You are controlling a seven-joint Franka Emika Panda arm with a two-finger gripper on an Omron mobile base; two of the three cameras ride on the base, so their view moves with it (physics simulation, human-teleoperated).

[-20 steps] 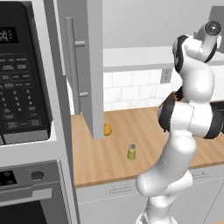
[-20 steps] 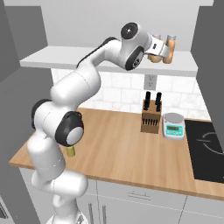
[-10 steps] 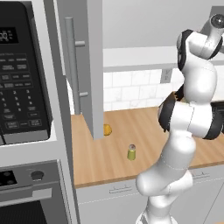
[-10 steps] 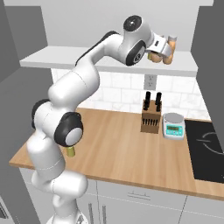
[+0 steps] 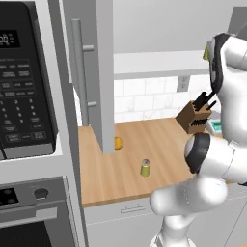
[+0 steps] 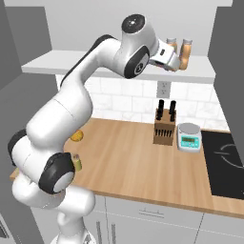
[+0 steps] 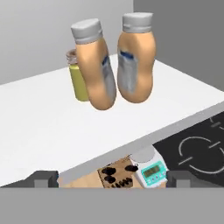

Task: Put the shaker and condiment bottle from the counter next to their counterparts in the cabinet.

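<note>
The cabinet (image 5: 103,72) is hanging open over the wooden tabletop (image 6: 143,162), its flat grey door swung out with the long bar handle facing the camera, and the white shelf (image 7: 52,131) is stretching wide under the arm. The arm is reaching high, with the claw (image 6: 177,61) sitting up at shelf level just in front of the bottles, its tips spread far apart in the hand view, gripping nothing. On the shelf, the condiment bottle (image 7: 97,65) is standing upright beside the matching orange bottle (image 7: 135,59), with a small gap between them. Tucked just behind the condiment bottle, the matching shaker (image 7: 78,81) is standing upright on the shelf. Down on the tabletop, the shaker (image 5: 145,167) is standing alone, well apart from the knife block (image 6: 163,126) and the small kitchen scale (image 6: 189,137) beside it near the wall.
</note>
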